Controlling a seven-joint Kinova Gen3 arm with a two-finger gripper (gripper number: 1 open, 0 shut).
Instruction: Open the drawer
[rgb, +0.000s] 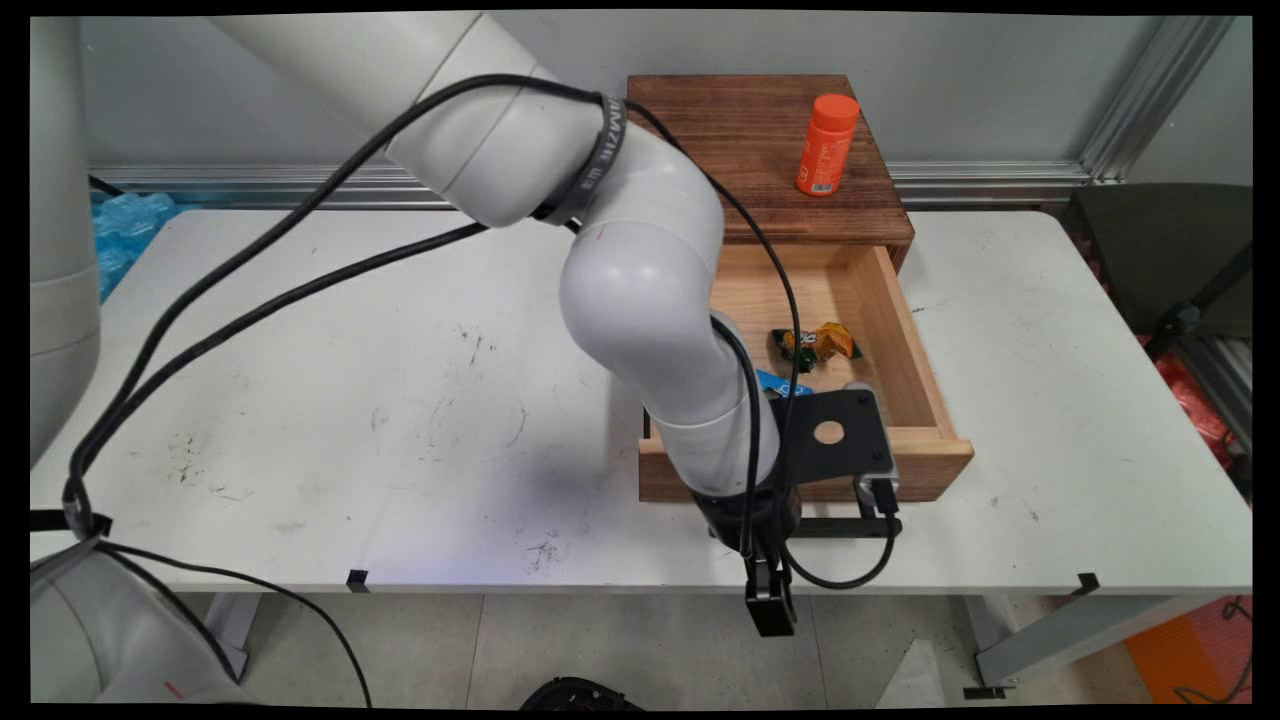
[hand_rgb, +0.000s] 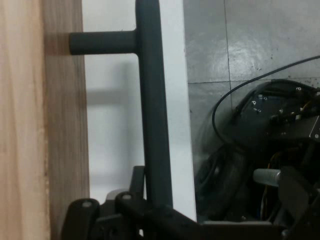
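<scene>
The gripper (hand_rgb: 150, 202) clasped the black handle (hand_rgb: 152, 110) of the pulled-out wooden drawer (rgb: 905, 330). Snack packets (rgb: 815, 345) lay inside; an orange bottle (rgb: 828, 145) stood on the cabinet (rgb: 745, 140) above.

My white jointed arm (rgb: 640, 290) bends down from the upper left, wrist pointing at the table's near edge, black cables trailing; my black two-finger gripper (hand_rgb: 152, 202) sits low, its linkage folded close
</scene>
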